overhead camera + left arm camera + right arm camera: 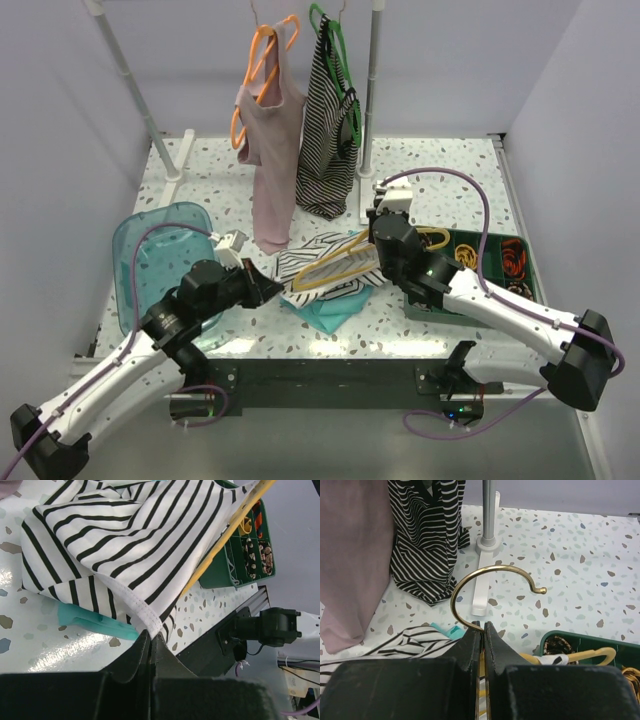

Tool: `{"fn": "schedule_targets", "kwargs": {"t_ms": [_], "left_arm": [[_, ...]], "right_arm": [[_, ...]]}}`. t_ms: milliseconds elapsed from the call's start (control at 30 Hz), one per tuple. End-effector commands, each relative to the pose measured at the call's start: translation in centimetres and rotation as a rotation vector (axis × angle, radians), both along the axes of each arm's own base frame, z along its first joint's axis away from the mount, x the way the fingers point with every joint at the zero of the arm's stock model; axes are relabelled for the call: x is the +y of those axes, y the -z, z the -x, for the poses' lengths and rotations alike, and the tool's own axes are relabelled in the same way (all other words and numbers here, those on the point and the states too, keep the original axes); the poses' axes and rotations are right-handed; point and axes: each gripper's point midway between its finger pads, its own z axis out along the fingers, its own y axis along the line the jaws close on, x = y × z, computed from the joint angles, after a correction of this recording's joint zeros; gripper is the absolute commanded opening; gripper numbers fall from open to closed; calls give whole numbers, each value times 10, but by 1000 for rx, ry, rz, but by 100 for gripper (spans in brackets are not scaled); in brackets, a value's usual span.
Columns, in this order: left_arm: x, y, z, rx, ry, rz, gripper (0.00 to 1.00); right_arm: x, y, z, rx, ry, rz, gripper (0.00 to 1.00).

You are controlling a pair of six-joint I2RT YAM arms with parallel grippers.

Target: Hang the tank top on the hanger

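Note:
The tank top (pixel 318 262), white with thin black stripes, lies crumpled at the table's middle over a teal cloth (pixel 326 311). The yellow hanger (pixel 340 262) is held up over it. My left gripper (pixel 272 290) is shut on the top's white hem (pixel 145 615) at its near left corner. My right gripper (pixel 378 240) is shut on the hanger at the base of its brass hook (pixel 485 577); the hook curves up from between the jaws. A yellow hanger arm (pixel 227 530) crosses the left wrist view.
A pink top on an orange hanger (pixel 268 150) and a dark striped top on a green hanger (pixel 328 130) hang from the rack at the back. The rack post (pixel 372 100) stands close behind my right gripper. A teal tub (pixel 160 260) is left, a green tray (pixel 495 262) right.

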Motion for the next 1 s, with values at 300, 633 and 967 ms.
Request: {"fn": "schedule_targets", "kwargs": {"t_ms": [300, 633, 967], "left_arm": [[-32, -89, 8, -155, 155, 246, 0], [-61, -135, 0, -228, 238, 447, 0], [-64, -114, -31, -251, 165, 321, 2]], "right_arm": [[-12, -38, -5, -99, 107, -98, 0], [-9, -43, -7, -110, 136, -111, 0], [-2, -53, -4, -104, 106, -168, 0]]}}
